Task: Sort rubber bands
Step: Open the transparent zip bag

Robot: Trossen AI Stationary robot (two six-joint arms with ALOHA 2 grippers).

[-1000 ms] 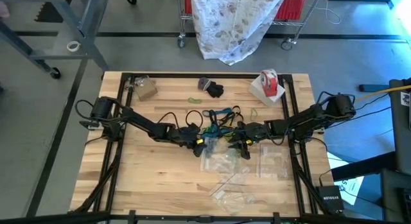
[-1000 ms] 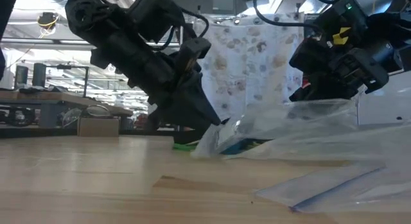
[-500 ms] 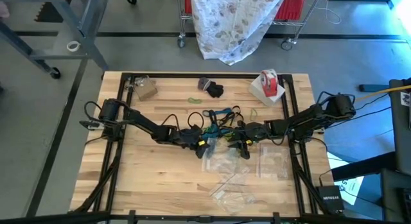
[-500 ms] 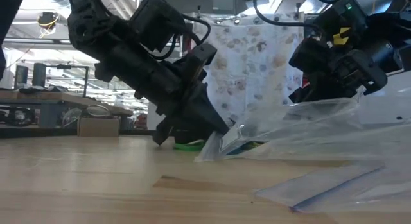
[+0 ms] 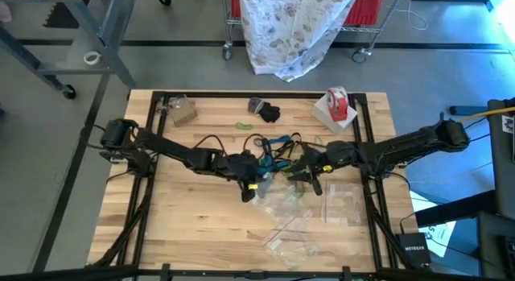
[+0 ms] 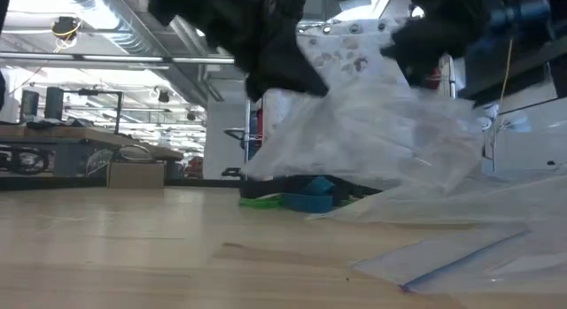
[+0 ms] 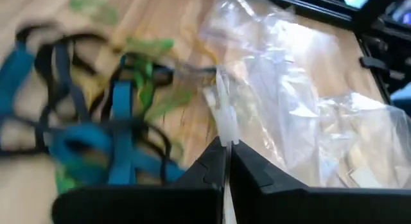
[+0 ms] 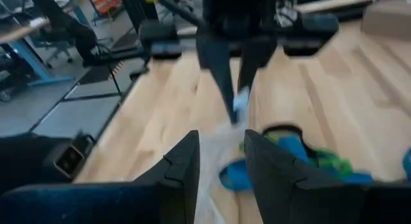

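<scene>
The table (image 5: 193,225) carries both arms at its centre. A clear plastic bag (image 6: 372,136) hangs lifted between them. The left gripper (image 7: 227,161) is clenched on its edge; the right gripper (image 8: 221,163) is still part open, not yet holding it. The rubber bands (image 5: 273,146) lie heaped just behind.

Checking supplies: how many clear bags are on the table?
4, perhaps more hidden: one lifted bag pinched in the left gripper, one flat by the right gripper, two overlapping near the front edge.
</scene>
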